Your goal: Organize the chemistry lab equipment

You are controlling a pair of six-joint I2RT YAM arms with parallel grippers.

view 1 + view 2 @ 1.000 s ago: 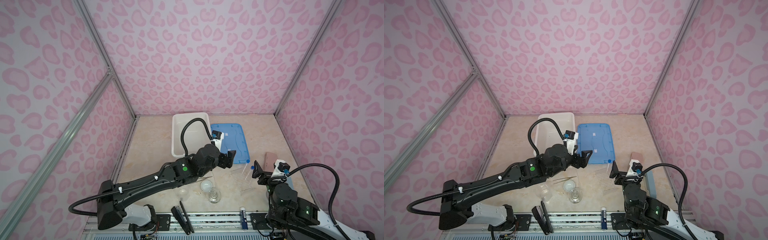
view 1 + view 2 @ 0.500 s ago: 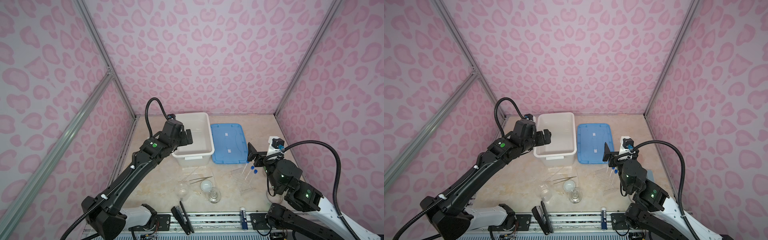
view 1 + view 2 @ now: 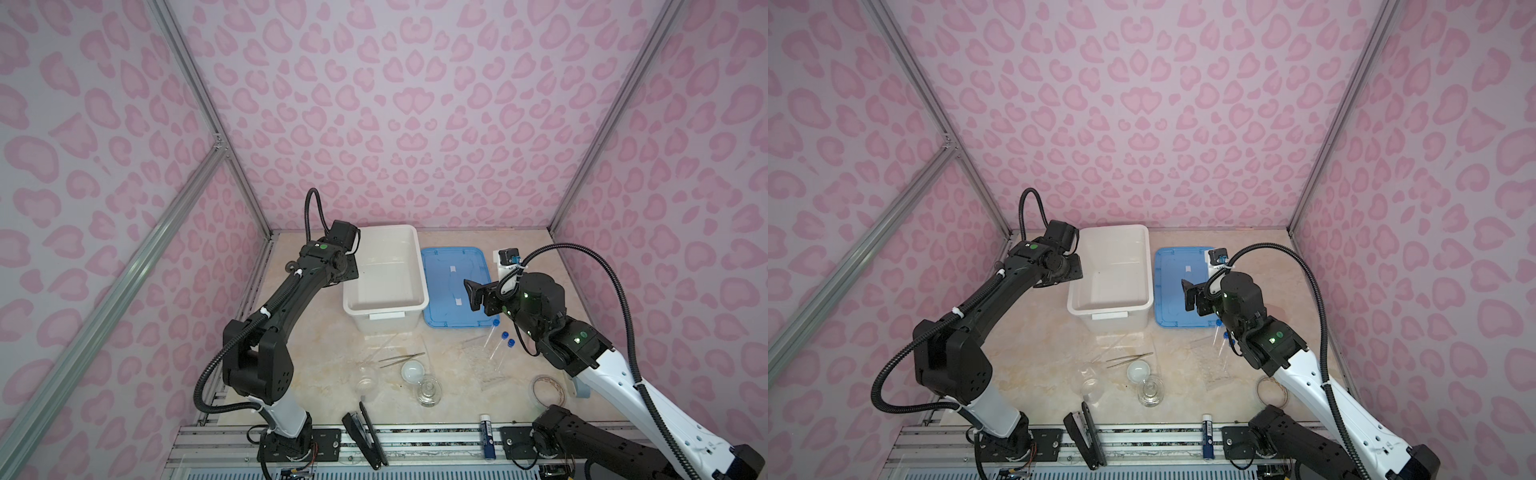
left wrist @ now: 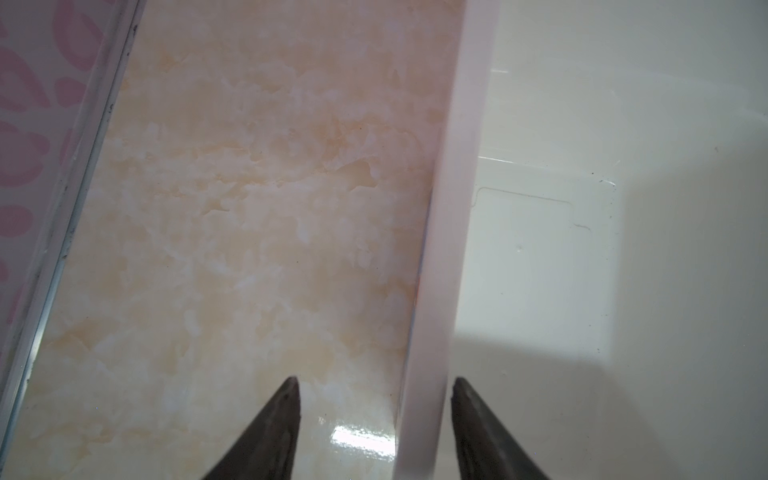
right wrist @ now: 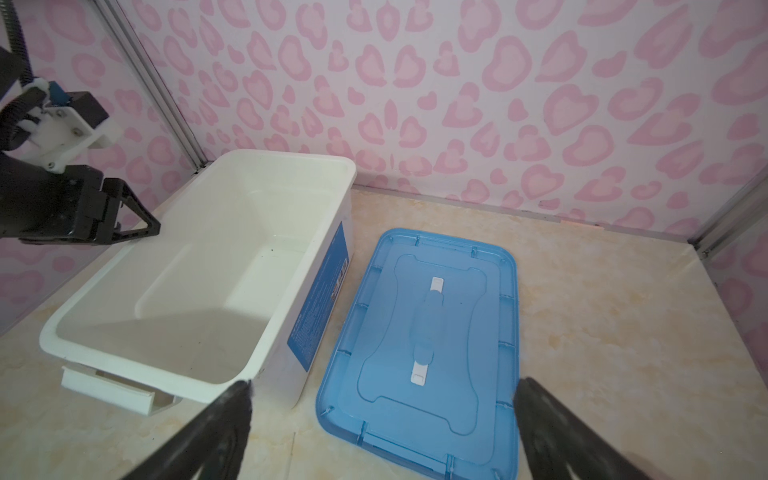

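The lab equipment lies on the front of the table in both top views: metal tweezers (image 3: 401, 359), a white domed piece (image 3: 412, 370), a glass jar (image 3: 430, 390), a clear flask (image 3: 366, 376), blue-capped tubes (image 3: 505, 334) and a clear rack (image 3: 482, 361). My left gripper (image 3: 347, 272) (image 4: 374, 382) straddles the left rim of the empty white bin (image 3: 386, 309) (image 4: 453, 208), jaws apart, with a gap on one side. My right gripper (image 3: 473, 293) (image 5: 384, 384) hovers wide open above the blue lid (image 3: 451, 286) (image 5: 424, 332), holding nothing.
The lid lies flat right of the bin (image 5: 291, 160). A black stapler (image 3: 365, 436) and a blue-and-white stick (image 3: 486, 436) rest at the front edge, a clear tape roll (image 3: 548, 388) at front right. Pink walls enclose three sides.
The left arm swung from the table's middle round to the bin's left rim, and its jaws have narrowed. The right arm rose from the front right corner to the lid.
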